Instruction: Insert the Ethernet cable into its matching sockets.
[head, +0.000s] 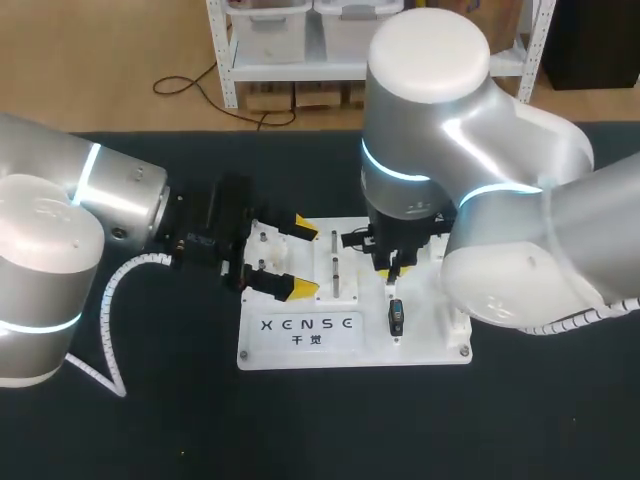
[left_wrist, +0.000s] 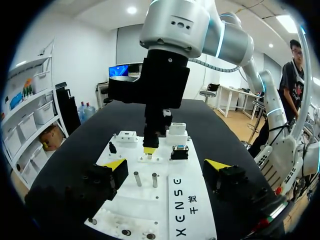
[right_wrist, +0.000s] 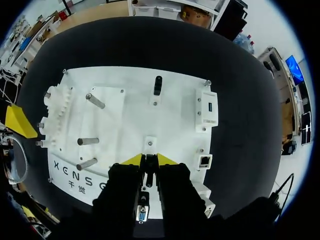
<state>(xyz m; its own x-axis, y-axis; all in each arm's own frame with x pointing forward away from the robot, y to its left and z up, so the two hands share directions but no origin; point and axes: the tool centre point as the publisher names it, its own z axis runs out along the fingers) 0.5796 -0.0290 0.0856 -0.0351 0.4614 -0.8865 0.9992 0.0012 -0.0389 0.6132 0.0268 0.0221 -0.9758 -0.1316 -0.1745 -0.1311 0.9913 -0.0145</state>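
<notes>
A white socket board (head: 420, 340) lies mid-table. My right gripper (right_wrist: 149, 160) points straight down onto it. Its yellow tips stand close together, shut on a small upright black plug (right_wrist: 148, 172) above a little white mount (right_wrist: 150, 143). In the head view the same gripper (head: 392, 270) hangs over the board's right half. The Ethernet socket (right_wrist: 205, 161) sits in a white block beside that gripper. My left gripper (left_wrist: 166, 165) stands open and level at the board's left edge (head: 300, 260) with nothing between its fingers. A black cable cord shows on the floor beyond the table.
A second black plug (head: 397, 317) stands on the board near the right gripper. Upright metal pins (left_wrist: 137, 178) rise from the board's middle. A socket block with a blue port (right_wrist: 210, 106) and a D-sub connector (right_wrist: 142, 213) also sit on the board.
</notes>
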